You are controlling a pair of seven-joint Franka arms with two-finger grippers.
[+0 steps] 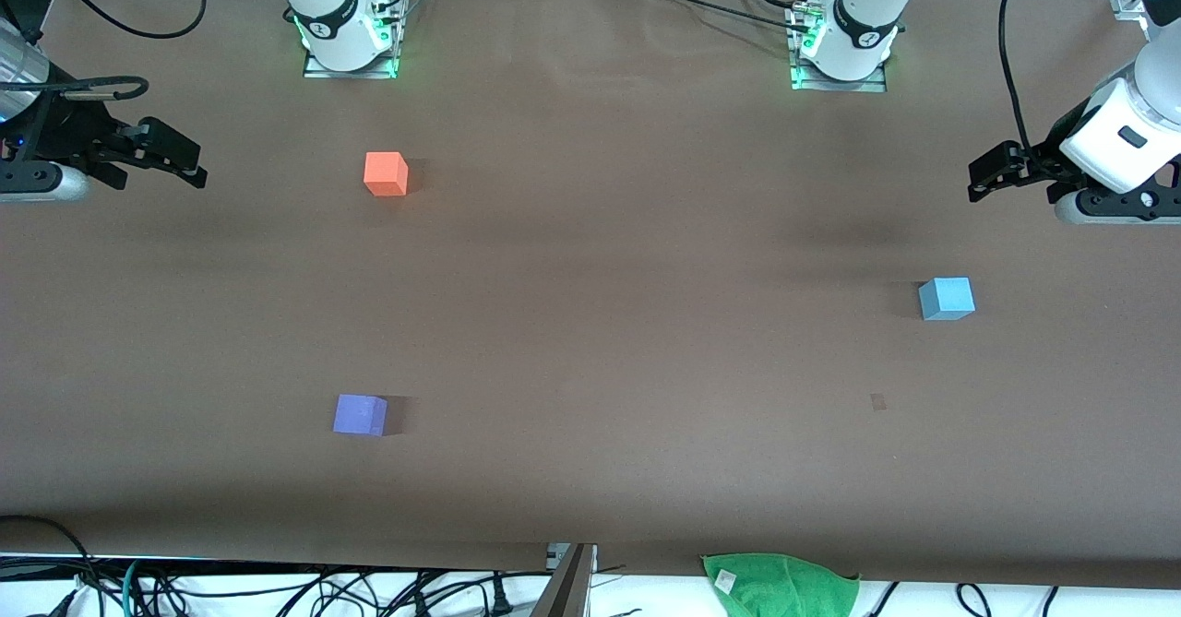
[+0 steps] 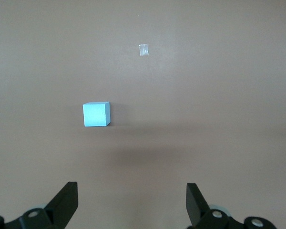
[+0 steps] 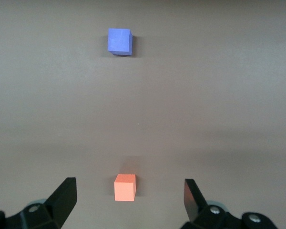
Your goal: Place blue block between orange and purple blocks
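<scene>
The blue block (image 1: 947, 298) lies on the brown table toward the left arm's end; it also shows in the left wrist view (image 2: 96, 114). The orange block (image 1: 386, 173) lies toward the right arm's end, and the purple block (image 1: 360, 414) lies nearer to the front camera than it, with bare table between them. The right wrist view shows both the orange block (image 3: 125, 187) and the purple block (image 3: 120, 41). My left gripper (image 1: 980, 182) is open and empty over bare table, apart from the blue block. My right gripper (image 1: 196, 167) is open and empty over the table's end, apart from the orange block.
A green cloth (image 1: 784, 580) hangs at the table's near edge. A small patch of tape (image 1: 877, 402) lies on the table, nearer to the front camera than the blue block. Cables run along the table's edges.
</scene>
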